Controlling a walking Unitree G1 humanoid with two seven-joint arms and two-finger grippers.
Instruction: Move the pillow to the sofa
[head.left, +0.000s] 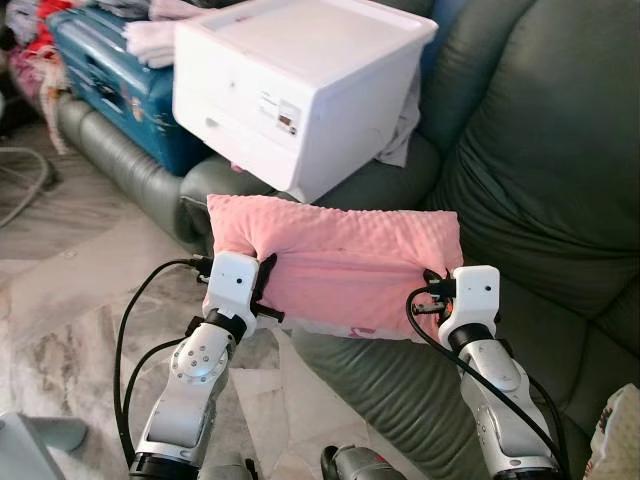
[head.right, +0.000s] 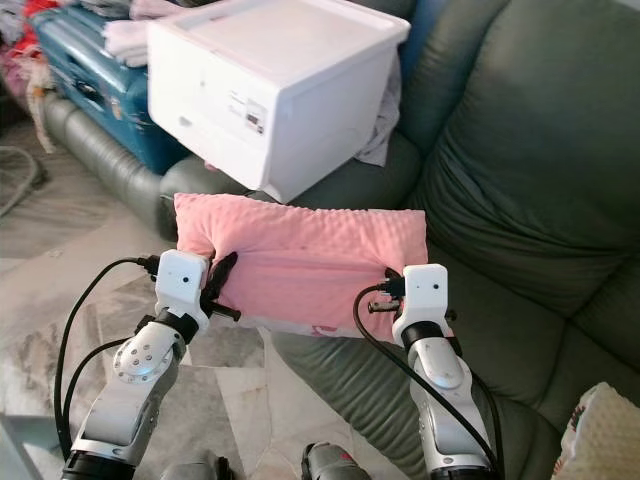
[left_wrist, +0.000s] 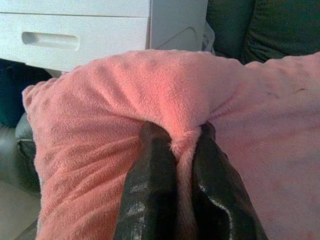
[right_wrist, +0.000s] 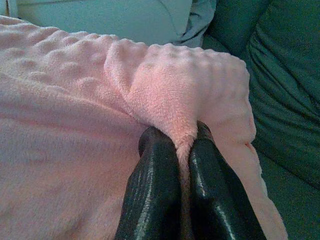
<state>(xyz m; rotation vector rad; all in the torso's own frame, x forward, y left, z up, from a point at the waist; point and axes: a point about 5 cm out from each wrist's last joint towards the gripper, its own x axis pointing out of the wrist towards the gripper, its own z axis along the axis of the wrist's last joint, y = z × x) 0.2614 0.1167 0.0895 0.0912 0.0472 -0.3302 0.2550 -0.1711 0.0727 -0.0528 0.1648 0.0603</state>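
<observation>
- While both arms reached forward, the pink pillow (head.left: 335, 265) hung between them over the front edge of the green sofa (head.left: 530, 180), its far side close to the seat; whether it touched the cushion could not be told.
- The left gripper (left_wrist: 175, 150) was clenched on a fold of fabric near the pillow's left end, the plush bunched between its two black fingers (left_wrist: 150, 185).
- The right gripper (right_wrist: 184, 145) pinched a similar fold near the right end, fingers (right_wrist: 152, 185) pressed close with only fabric between them.
- From the head views, both sets of fingertips were buried in the pillow, so the grip itself could be read from the wrist views alone.
- A white drawer box (head.left: 300, 85) sat on the sofa behind the pillow, its top corner cut off by the frame.
- A blue suitcase (head.left: 120, 85) lay beyond the box with clothes heaped on it, partly out of frame and too jumbled to sort.
- The pillow's lower edge hid part of the sofa front, and a pale marble floor (head.left: 70, 330) showed under the left arm.
- A patterned item (head.left: 618, 435) was cropped at the lower right corner, unidentifiable.
</observation>
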